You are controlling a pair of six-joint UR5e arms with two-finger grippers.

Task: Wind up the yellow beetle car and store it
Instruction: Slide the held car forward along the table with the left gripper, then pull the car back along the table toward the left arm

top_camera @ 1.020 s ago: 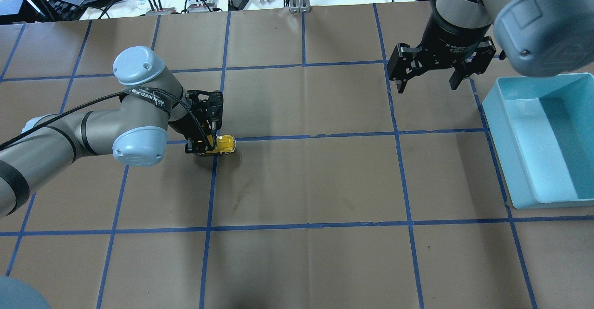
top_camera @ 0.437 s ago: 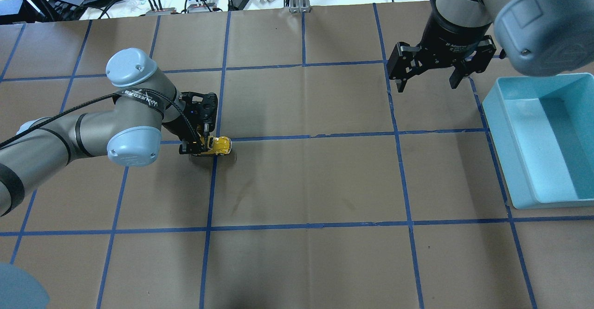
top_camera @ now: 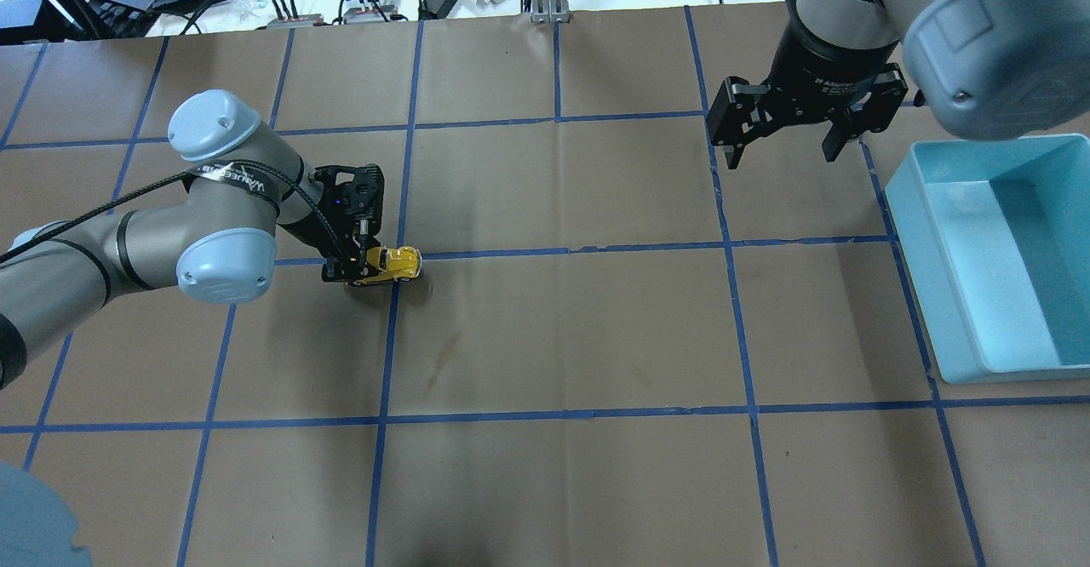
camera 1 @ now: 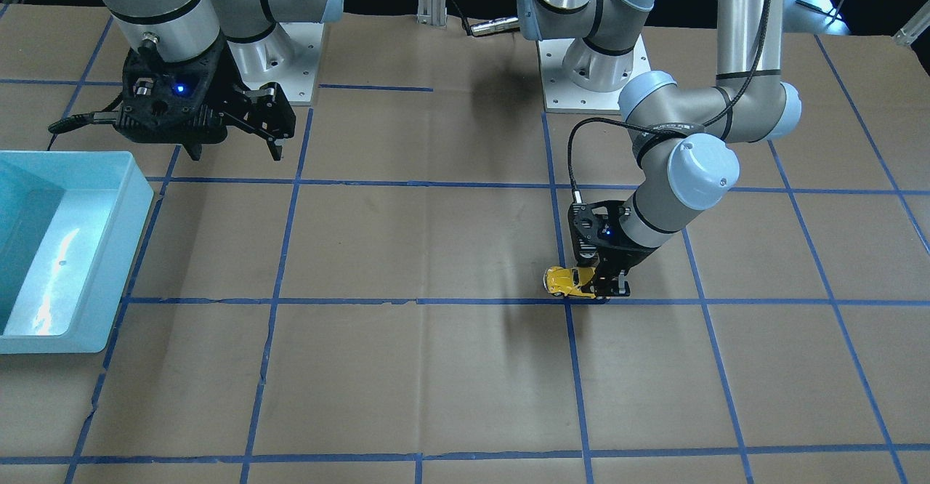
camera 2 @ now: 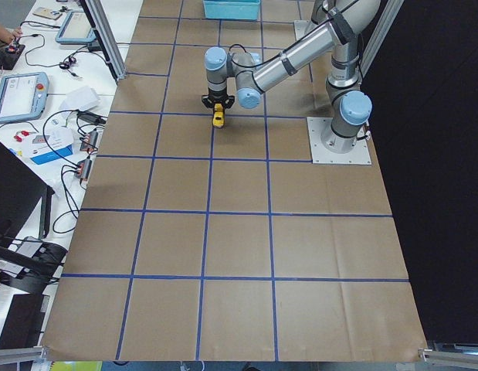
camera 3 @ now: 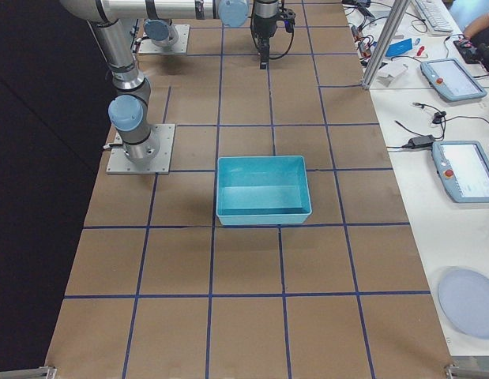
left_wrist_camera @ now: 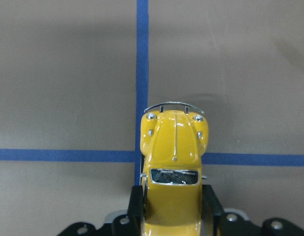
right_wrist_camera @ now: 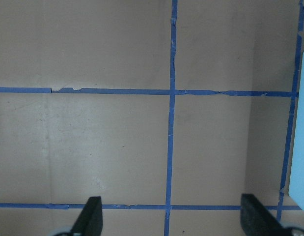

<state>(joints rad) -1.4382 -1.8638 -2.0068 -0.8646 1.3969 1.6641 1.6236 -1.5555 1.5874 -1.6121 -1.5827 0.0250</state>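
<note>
Works over a worktop (top_camera: 562, 337) papered brown and gridded with blue tape (top_camera: 553, 252).

Toward the left end, about midway between the robot's edge and the far edge, clamps the yellow beetle car (top_camera: 393, 264) (camera 1: 567, 281) (left_wrist_camera: 174, 142) (camera 2: 218, 118) by its rear half in the left pincer (top_camera: 356, 271) (camera 1: 607, 289) (left_wrist_camera: 174, 209). Presses one black finger (left_wrist_camera: 137, 206) against each flank. Has the car down at the paper, right on a crossing of two tape lines, nose pointing toward the right end. Leaves bonnet, headlights, windscreen and silver front bumper clear of the fingers. Reaches down onto it from the left end with the left arm (top_camera: 170, 235), wrist bent over.

At the right end, roughly level with the car and well apart from it, has a light blue bin (top_camera: 932, 277) (camera 1: 98, 266) (camera 3: 264, 215) standing open-topped, long side along the end.

Between the car and the bin, about midway between the robot's edge and the far edge, hangs the right pincer (top_camera: 780, 154) (camera 1: 236, 151) (right_wrist_camera: 172, 219) above the paper. Points it downward with fingers spread wide, gripping nothing. Looks down from its wrist on bare paper and tape lines between the fingers, with a pale blue sliver of the bin at one side.
</note>
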